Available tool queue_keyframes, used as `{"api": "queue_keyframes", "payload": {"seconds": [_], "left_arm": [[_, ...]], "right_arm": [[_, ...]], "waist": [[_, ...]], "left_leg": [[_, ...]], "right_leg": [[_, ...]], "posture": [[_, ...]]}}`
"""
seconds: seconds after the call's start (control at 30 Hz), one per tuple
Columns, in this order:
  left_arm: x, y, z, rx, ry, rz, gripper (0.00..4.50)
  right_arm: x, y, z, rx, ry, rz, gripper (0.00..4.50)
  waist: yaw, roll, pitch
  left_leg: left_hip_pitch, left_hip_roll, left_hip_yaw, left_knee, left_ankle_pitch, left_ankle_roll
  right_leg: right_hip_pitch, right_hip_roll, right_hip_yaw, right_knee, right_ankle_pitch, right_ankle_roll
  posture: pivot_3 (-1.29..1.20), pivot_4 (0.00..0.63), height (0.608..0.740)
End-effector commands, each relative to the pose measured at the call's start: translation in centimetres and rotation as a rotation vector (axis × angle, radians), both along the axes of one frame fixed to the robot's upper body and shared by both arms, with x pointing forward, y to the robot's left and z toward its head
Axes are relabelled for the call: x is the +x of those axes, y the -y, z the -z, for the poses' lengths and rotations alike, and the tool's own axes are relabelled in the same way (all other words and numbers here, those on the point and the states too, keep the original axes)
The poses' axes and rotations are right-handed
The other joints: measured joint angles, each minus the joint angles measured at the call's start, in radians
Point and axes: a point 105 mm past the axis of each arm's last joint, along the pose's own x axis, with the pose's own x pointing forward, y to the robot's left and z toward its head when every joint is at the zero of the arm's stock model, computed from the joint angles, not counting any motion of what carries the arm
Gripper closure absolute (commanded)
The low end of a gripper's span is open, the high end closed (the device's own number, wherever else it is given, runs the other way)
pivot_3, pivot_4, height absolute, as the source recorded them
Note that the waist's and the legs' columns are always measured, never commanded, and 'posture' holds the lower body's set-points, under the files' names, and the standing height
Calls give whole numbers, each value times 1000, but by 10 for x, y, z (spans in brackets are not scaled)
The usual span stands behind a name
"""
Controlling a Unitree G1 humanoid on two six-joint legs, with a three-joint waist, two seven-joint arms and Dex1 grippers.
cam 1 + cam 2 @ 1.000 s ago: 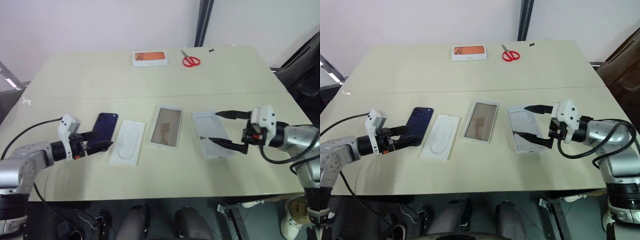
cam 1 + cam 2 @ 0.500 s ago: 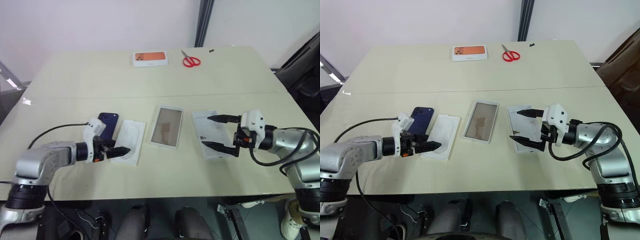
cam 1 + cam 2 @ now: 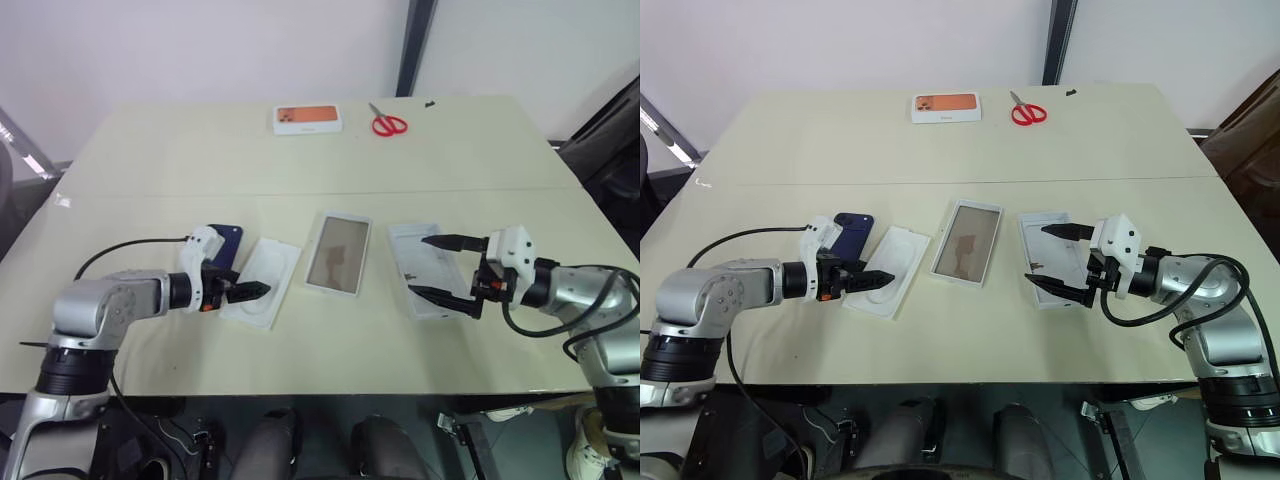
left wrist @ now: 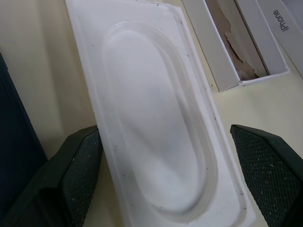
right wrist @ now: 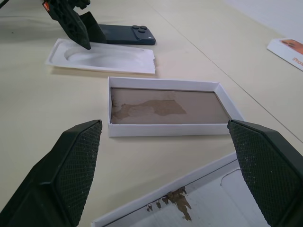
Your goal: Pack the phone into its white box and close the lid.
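The dark navy phone [image 3: 226, 240] lies flat on the table [image 3: 180, 170], partly behind my left gripper [image 3: 255, 291]. That gripper is open and empty, and its fingers [image 4: 80, 165] straddle the near end of a flat white insert with an oval recess [image 3: 265, 280]. To the right of the insert is the white box [image 3: 338, 253], open side up, showing its brownish floor. Further right lies the lid [image 3: 440, 265], white inside facing up. My right gripper [image 3: 418, 265] hovers over it, open and empty.
At the far side of the table are a white box with an orange top [image 3: 308, 118] and red scissors [image 3: 390, 124]. A seam runs across the table behind the row of parts. The table's front edge is close below both grippers.
My left gripper has moved right, from beside the phone to over the insert's near end. The right gripper has stayed open over the lid. The whole view shifted slightly.
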Motion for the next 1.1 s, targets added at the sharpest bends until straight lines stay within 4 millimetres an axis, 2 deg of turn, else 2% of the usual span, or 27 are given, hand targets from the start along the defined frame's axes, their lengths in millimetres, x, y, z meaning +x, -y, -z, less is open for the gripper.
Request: {"api": "queue_keyframes", "payload": {"seconds": [0.03,0.2,0.33,0.43,0.53,0.83,0.87,0.9,0.97,1.1], "left_arm": [[-4,-12,17,73,-102,-61,73],[-6,-3,16,93,-135,-60,73],[-8,2,17,40,-168,-80,73],[-10,1,23,20,-188,-104,911],[-13,-2,25,-8,-205,-123,2357],[-14,-11,31,-49,-234,-192,2357],[-14,-11,33,-49,-236,-197,2929],[-15,-11,34,-54,-240,-196,3142],[-16,-10,35,-60,-245,-197,3959],[-16,-10,35,-83,-258,-212,3959]], "right_arm": [[0,-1,-9,10,51,0,51],[2,-2,-9,13,54,-1,51],[2,-4,-8,15,56,-1,51],[2,-5,-9,18,58,-2,0],[2,-4,-10,18,60,1,0],[3,-5,-11,20,68,3,0],[3,-5,-11,20,68,4,0],[3,-5,-11,20,69,4,0],[3,-5,-12,20,70,4,0],[3,-6,-13,20,71,2,0]], "waist": [[0,0,0],[-2,1,0],[-1,1,-1],[-1,1,-1],[-1,1,-1],[-2,1,-1],[-2,1,-1],[-2,1,-1],[-2,1,-1],[1,1,-1]], "left_leg": [[0,0,0,0,0,0],[0,0,0,0,0,0],[0,0,0,0,0,0],[0,0,0,0,0,0],[0,0,0,0,0,0],[0,0,0,0,0,0],[0,0,0,0,0,0],[0,0,0,0,0,0],[0,0,0,0,0,0],[0,0,0,0,0,0]], "right_leg": [[0,0,0,0,0,0],[0,0,0,0,0,0],[0,0,0,0,0,0],[0,0,0,0,0,0],[0,0,0,0,0,0],[0,0,0,-1,0,0],[0,0,0,-1,0,0],[0,0,0,-1,0,0],[0,0,0,-1,0,0],[1,0,0,-1,0,0]], "posture": [[0,150,740],[0,150,740],[0,150,740],[0,150,740],[0,150,740],[0,150,740],[0,150,740],[0,150,740],[0,150,740],[0,150,740]]}}
